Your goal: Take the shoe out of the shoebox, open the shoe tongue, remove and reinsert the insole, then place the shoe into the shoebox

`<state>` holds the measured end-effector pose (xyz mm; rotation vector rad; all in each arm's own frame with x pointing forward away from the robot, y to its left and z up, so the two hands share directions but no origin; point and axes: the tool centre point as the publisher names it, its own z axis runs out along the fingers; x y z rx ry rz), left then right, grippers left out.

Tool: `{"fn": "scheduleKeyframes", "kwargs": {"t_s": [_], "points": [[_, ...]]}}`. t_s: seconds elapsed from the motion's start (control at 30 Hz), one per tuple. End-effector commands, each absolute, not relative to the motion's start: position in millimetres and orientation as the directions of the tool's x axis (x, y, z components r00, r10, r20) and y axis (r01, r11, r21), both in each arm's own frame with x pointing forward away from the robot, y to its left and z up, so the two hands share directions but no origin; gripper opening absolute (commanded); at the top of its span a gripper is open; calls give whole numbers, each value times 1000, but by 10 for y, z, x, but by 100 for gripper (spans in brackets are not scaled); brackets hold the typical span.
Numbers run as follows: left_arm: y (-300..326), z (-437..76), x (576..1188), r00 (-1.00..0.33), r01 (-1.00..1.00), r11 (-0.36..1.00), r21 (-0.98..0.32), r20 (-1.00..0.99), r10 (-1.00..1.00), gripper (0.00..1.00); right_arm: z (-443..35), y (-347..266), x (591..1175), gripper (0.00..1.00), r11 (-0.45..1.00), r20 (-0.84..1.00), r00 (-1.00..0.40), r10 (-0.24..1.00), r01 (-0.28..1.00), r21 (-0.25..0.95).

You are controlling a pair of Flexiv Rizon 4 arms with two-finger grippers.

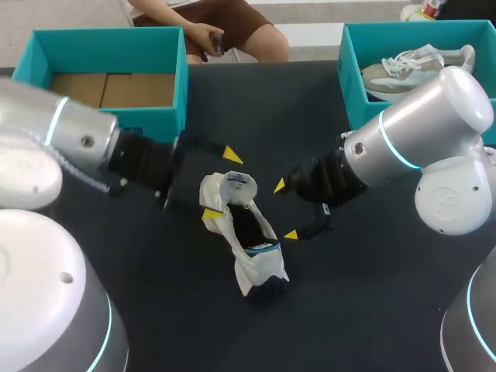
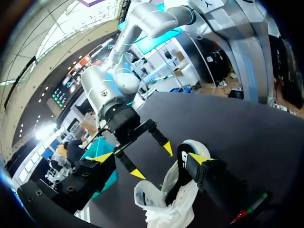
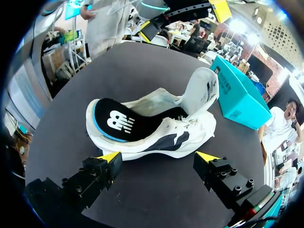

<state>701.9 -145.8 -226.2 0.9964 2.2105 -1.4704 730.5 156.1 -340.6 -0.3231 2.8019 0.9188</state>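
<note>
A white shoe lies on the dark table between my two grippers, its tongue folded up and back. A black insole with a blue edge shows inside the shoe. My left gripper stands open above the tongue end, both fingertips clear of the shoe. On the other side my right gripper is open, a little short of the shoe. In the left wrist view the shoe lies under my left gripper. My right gripper holds nothing.
A teal shoebox with a bare cardboard floor stands at the back left. A second teal box at the back right holds another pale shoe. My arm bases fill the front corners.
</note>
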Motion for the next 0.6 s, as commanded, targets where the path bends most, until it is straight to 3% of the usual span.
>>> {"fn": "scheduleKeyframes", "kwargs": {"t_s": [0.03,0.47,0.6], "points": [[-1549,-2224,7113,-590,696,234,-679,-355,725,100,-3385,1472,7298,100,790,-217,-964,-151,-250,560],[-1549,-2224,7113,-590,696,234,-679,-355,725,100,-2797,561,7367,100,869,-174,-981,-83,-157,469],[-1549,-2224,7113,-590,696,234,-679,-355,725,100,-2632,423,7384,100,881,-143,-983,-117,-169,442]]}}
